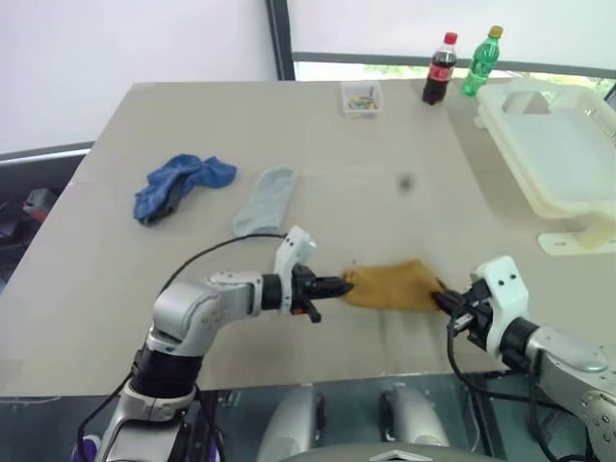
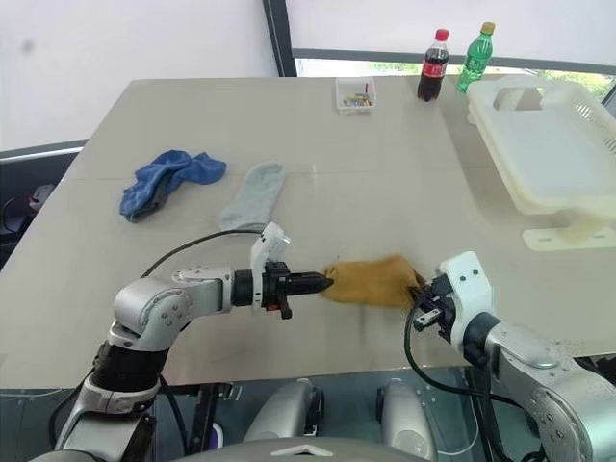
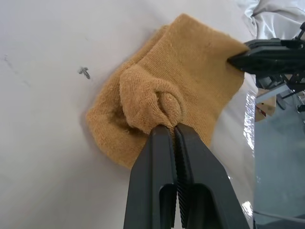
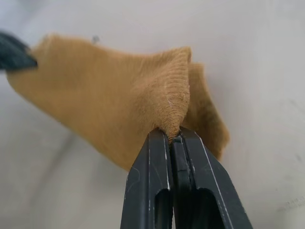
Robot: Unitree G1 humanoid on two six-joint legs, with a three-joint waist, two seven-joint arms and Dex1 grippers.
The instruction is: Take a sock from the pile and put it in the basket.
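Note:
The mustard-yellow sock (image 1: 390, 286) hangs stretched between my two grippers near the table's front edge. My left gripper (image 1: 344, 284) is shut on its left end, pinching a fold of knit (image 3: 157, 102). On the opposite end my right gripper (image 1: 441, 296) is shut on the sock's edge (image 4: 174, 119). What is left of the pile lies farther back on the left: a dark blue sock (image 1: 178, 186) and a pale grey-blue sock (image 1: 267, 199). The white basket (image 1: 563, 159) stands at the table's far right.
A small clear box (image 1: 361, 98) of coloured bits sits at the table's back middle. Beside it stand a cola bottle (image 1: 440, 69) and a green bottle (image 1: 483, 61). A white bracket (image 1: 577, 239) lies in front of the basket.

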